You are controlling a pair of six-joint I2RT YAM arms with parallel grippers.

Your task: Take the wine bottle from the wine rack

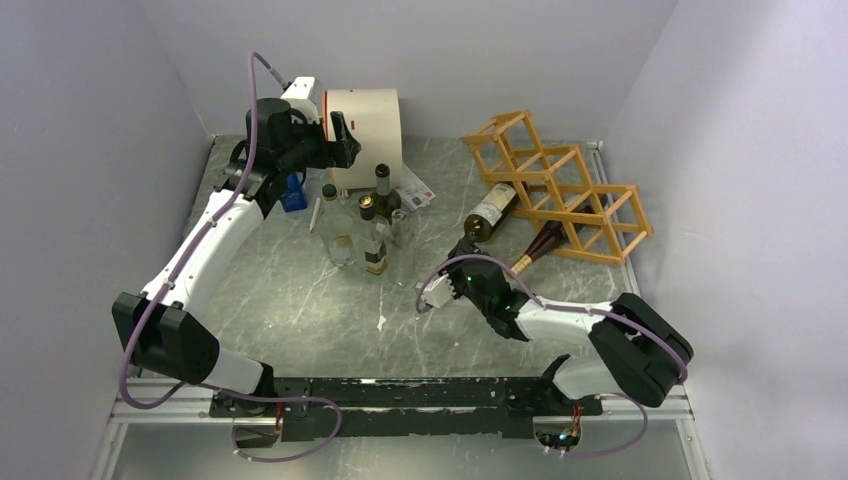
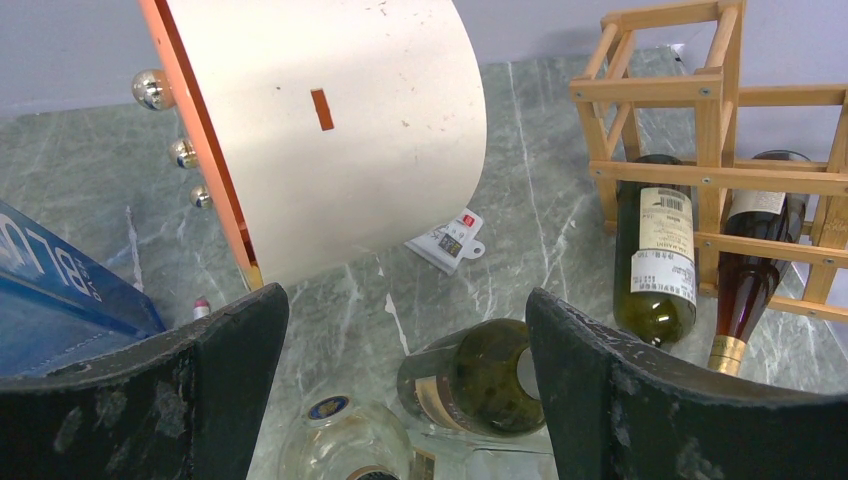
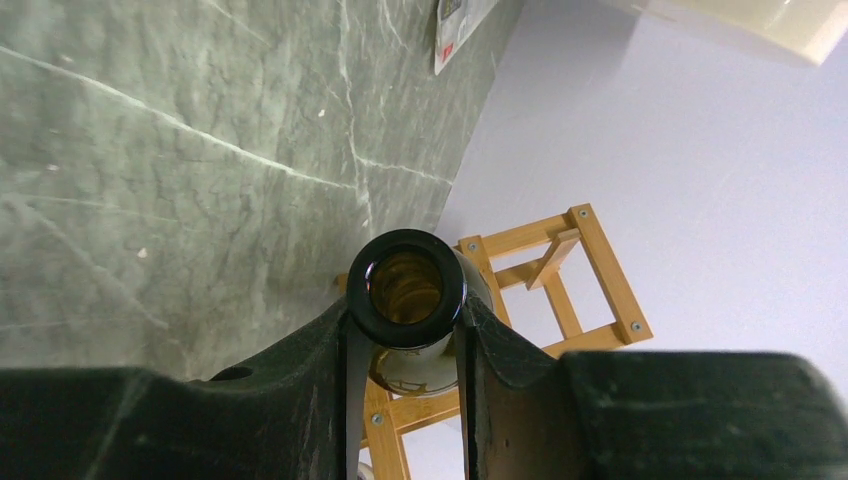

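While the right fingers (image 3: 310, 390) clamp the open mouth of the wine bottle (image 1: 492, 207), its body lies in a bottom cell of the wine rack (image 2: 650, 88) at the table's (image 1: 300, 300) far right. The left fingers (image 2: 210, 390) gape wide, holding nothing, beside the white drum (image 2: 340, 120).
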